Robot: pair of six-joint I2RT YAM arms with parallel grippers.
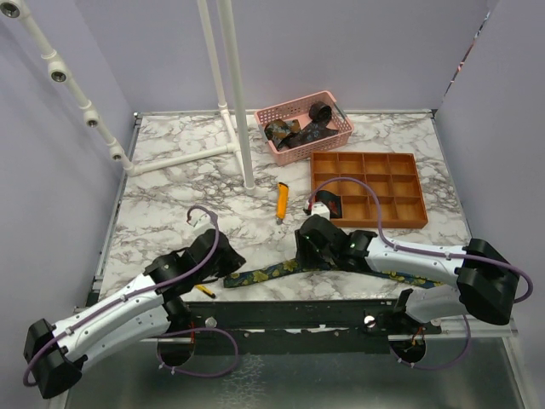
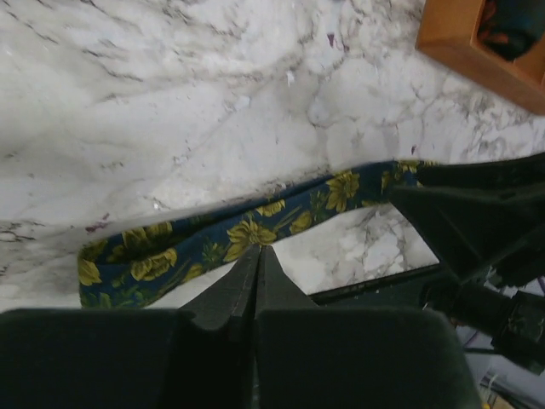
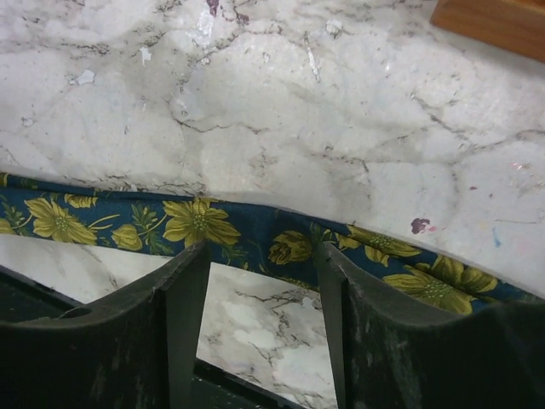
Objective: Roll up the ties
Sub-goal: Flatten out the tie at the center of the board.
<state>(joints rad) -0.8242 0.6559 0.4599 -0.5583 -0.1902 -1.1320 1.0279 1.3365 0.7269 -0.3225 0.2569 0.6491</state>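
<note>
One navy tie with yellow flowers (image 1: 264,274) lies flat along the table's near edge, its right part running under my right arm. In the left wrist view the tie (image 2: 170,251) ends at the left. My left gripper (image 2: 257,250) is shut, its tips at the tie's near edge, with no fabric seen between them. My right gripper (image 3: 264,256) is open, its fingertips (image 3: 194,256) resting at the near edge of the tie (image 3: 255,223). More ties lie in a pink basket (image 1: 339,136) at the back. One dark coil (image 1: 327,204) sits in a wooden tray compartment.
A wooden compartment tray (image 1: 400,217) stands at right centre. An orange-yellow utility knife (image 1: 281,200) lies left of it. A white pipe frame (image 1: 243,136) stands at back left. The black table edge rail (image 1: 298,313) runs just in front of the tie.
</note>
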